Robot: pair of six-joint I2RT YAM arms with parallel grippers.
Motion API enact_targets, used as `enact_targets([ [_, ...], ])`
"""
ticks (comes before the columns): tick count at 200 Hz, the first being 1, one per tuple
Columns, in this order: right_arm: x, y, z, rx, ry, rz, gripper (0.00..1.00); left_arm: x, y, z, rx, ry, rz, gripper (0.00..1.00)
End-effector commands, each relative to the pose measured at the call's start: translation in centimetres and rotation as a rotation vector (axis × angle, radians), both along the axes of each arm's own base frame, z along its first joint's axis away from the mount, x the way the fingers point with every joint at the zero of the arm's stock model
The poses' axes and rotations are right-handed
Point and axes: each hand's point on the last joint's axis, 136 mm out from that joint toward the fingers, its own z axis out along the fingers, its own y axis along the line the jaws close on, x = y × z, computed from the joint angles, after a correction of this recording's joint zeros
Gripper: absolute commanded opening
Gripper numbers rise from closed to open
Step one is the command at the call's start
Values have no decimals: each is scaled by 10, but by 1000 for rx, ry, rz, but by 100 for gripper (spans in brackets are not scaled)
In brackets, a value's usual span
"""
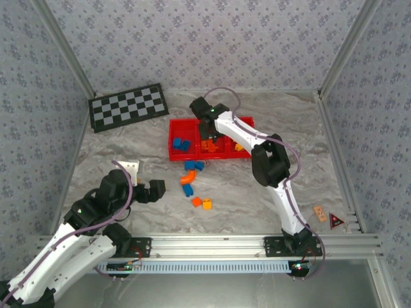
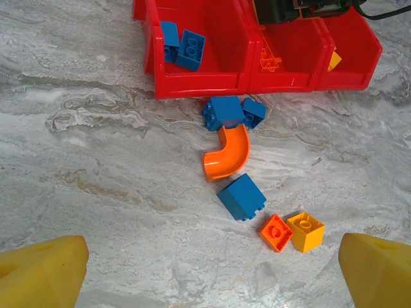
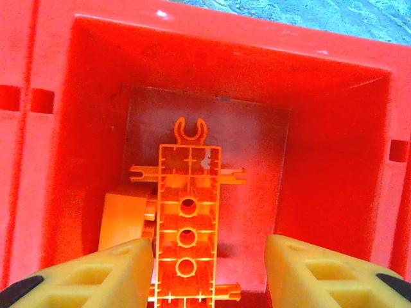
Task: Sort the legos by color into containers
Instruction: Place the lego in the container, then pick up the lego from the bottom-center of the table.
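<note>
The red tray (image 1: pixel 172 138) has three containers. Over the middle container (image 3: pixel 321 128) my right gripper (image 3: pixel 209 273) hangs open. A long orange lego plate (image 3: pixel 188 218) lies underside up on the floor between its jaws, beside an orange brick (image 3: pixel 125 215). Two blue legos (image 2: pixel 183 45) lie in the left container and a yellow one (image 2: pixel 334 61) in the right one. Loose in front of the tray lie two blue bricks (image 2: pixel 225 112), an orange curved piece (image 2: pixel 226 154), another blue brick (image 2: pixel 242 197), a red-orange brick (image 2: pixel 276 232) and a yellow-orange one (image 2: pixel 305 231). My left gripper (image 2: pixel 212 273) is open above bare table, to the left of these.
A black-and-grey checkerboard (image 1: pixel 128 106) lies at the back left. A small orange tag (image 1: pixel 320 213) and a red triangle (image 1: pixel 336 221) sit by the front right edge. Patterned walls close in the table on three sides.
</note>
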Motion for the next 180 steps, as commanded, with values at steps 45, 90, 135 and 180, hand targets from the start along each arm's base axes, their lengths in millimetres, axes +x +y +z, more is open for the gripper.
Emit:
enact_targets([
  [45,-34,-8,65,202,-72,-65,61,2,0,2,6,-15,2,100],
  [90,-76,-25,66,284,-38,-100,84,2,-1,2,6,-14,0,100],
  [135,-126,-44,51,360,35,-148,100,2,0,2,7,-13,2,100],
  [180,-195,-43,18,359,120,-147,100,3,0,0,13,0,12,100],
])
